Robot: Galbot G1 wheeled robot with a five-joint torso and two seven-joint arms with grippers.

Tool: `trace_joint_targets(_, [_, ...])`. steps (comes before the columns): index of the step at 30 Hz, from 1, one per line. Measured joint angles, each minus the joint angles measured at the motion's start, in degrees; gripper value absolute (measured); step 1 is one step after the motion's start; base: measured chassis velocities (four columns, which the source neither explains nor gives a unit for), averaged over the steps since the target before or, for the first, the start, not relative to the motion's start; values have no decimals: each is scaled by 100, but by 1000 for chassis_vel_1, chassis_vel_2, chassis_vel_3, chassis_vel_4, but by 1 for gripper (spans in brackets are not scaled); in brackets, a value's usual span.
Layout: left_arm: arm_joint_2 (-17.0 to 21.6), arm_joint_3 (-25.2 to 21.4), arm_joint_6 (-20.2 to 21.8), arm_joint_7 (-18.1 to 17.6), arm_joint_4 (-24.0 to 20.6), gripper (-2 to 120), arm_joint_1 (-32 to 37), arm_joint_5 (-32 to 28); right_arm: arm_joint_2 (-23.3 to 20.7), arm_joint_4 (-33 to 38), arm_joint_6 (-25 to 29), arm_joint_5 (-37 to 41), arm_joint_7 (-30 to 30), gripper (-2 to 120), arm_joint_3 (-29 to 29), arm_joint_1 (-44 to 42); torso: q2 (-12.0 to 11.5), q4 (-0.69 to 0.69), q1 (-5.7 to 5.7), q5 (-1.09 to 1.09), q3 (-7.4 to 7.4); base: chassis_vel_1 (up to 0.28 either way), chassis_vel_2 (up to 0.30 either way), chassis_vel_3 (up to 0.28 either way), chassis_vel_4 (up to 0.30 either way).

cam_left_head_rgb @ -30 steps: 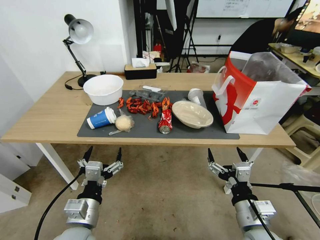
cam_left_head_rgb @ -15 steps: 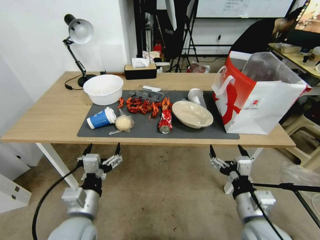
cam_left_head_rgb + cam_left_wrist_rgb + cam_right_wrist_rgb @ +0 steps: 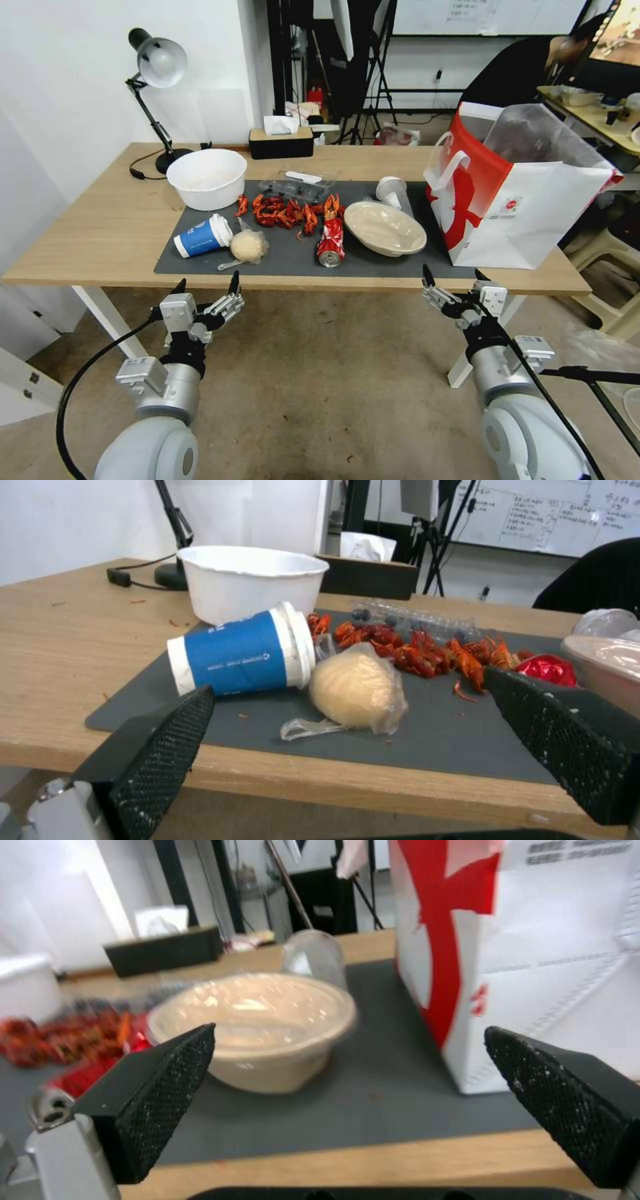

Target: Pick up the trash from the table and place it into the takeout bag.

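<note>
Trash lies on the dark mat [image 3: 293, 257] of the table [image 3: 100, 227]: a blue paper cup [image 3: 202, 236] on its side, a wrapped beige wad [image 3: 248, 246], red leftovers [image 3: 287, 211], a crushed red can [image 3: 331, 241], a beige bowl [image 3: 384, 228] and a translucent cup [image 3: 393, 191]. The takeout bag [image 3: 517, 193] stands open at the table's right end. My left gripper [image 3: 206, 288] is open below the front edge, facing the blue cup [image 3: 240, 652] and wad [image 3: 358, 692]. My right gripper [image 3: 452, 273] is open at the front edge, facing the bowl [image 3: 257, 1027] and bag [image 3: 520, 955].
A white tub [image 3: 207, 177], a clear tray [image 3: 297, 187], a desk lamp [image 3: 157, 73] and a tissue box [image 3: 281, 140] sit toward the back. A person sits behind the bag, at another desk. Bare floor lies under both arms.
Both arms have risen toward the table's front edge. The right gripper now reaches the edge, the left sits just below it. Nothing on the table moved.
</note>
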Motion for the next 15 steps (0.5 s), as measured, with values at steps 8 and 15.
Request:
trace_joint_targets(8, [5, -2, -132, 36, 24, 100, 32, 98, -252, -619, 342, 1599, 584, 100, -435, 741, 0, 0, 0, -1, 0, 0, 0, 0, 0])
trace_joint_targets(15, [7, -27, -187, 42, 28, 100, 60, 131, -361, -998, 40, 2497, 1094, 100, -604, 1295, 0, 0, 0, 0, 0, 0, 0, 0, 0])
